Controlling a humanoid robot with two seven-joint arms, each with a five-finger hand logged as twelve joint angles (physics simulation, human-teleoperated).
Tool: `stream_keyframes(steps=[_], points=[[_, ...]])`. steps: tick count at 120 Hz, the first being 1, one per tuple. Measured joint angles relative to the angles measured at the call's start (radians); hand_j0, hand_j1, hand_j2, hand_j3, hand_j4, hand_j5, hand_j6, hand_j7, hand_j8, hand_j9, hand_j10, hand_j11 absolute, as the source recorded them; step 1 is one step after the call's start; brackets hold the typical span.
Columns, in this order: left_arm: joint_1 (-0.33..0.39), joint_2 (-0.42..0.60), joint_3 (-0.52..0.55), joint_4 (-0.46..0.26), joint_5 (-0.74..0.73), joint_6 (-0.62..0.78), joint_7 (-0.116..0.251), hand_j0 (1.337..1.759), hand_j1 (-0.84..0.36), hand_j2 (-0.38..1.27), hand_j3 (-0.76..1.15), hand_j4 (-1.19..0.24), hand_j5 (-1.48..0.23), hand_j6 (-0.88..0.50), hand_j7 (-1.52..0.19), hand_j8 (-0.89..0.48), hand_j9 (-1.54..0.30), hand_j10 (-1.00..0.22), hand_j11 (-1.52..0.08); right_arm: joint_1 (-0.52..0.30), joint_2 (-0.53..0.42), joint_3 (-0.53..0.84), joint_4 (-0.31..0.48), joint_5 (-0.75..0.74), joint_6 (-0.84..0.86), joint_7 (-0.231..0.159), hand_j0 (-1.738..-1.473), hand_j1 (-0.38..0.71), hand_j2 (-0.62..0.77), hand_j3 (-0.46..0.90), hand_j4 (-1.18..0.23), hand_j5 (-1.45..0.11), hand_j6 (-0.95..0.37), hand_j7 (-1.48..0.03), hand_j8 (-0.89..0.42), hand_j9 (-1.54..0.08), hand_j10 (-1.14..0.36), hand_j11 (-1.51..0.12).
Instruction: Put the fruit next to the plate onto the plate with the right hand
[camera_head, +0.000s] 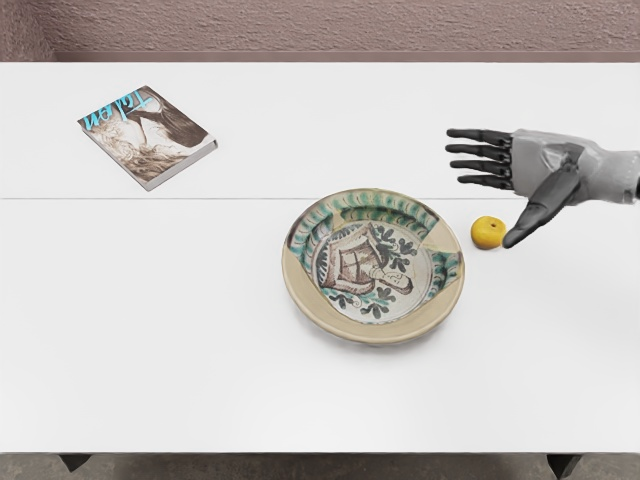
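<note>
Nothing's done yet: fruit (488, 232) sits on the table just beside the plate (300, 285), right hand (520, 175) spread wide and empty above it.

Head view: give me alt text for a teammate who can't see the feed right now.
The right hand, fingers spread and holding nothing, is just right of a small orange fruit. The fruit sits on the white table beside the right rim of a painted plate, not yet on it. A magazine lies at the far left.
</note>
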Motion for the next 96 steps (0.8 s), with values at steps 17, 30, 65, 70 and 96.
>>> stream_keyframes(steps=[17,30,65,70,96], points=[[0.000,0.000,0.000,0.000,0.000,0.000,0.000,1.658,0.34,0.00,0.00,0.00,-0.01,0.00,-0.01,0.00,-0.01,0.00,-0.01,0.023,-0.058,0.001,0.140,-0.169,-0.167,-0.045,-1.658,-0.35,0.00,0.00,0.00,0.00,0.00,0.00,0.00,0.00,0.00,0.00],[0.000,0.000,0.000,0.000,0.000,0.000,0.000,1.658,0.34,0.00,0.00,0.00,-0.01,0.00,-0.01,0.00,-0.01,0.00,-0.01,0.070,-0.062,0.001,0.196,-0.276,-0.323,-0.193,-1.658,-0.35,0.00,0.00,0.00,0.00,0.00,0.00,0.00,0.00,0.00,0.00],[0.000,0.000,0.000,0.000,0.000,0.000,0.000,1.658,0.34,0.00,0.00,0.00,-0.01,0.00,-0.01,0.00,-0.01,0.00,-0.01,0.089,0.068,-0.102,0.293,-0.705,-0.717,-0.329,-1.658,-0.35,0.00,0.00,0.00,0.00,0.00,0.00,0.00,0.00,0.00,0.00],[0.000,0.000,0.000,0.000,0.000,0.000,0.000,1.658,0.34,0.00,0.00,0.00,-0.01,0.00,-0.01,0.00,-0.01,0.00,-0.01,0.080,0.089,-0.118,0.296,-0.762,-0.755,-0.331,-1.658,-0.35,0.00,0.00,0.00,0.00,0.00,0.00,0.00,0.00,0.00,0.00],[0.000,0.000,0.000,0.000,0.000,0.000,0.000,1.658,0.34,0.00,0.00,0.00,-0.01,0.00,-0.01,0.00,-0.01,0.00,-0.01,0.075,0.144,-0.238,0.285,-0.889,-0.835,-0.337,-1.658,-0.35,0.00,0.00,0.00,0.00,-0.01,0.00,0.00,0.00,0.00,0.00]])
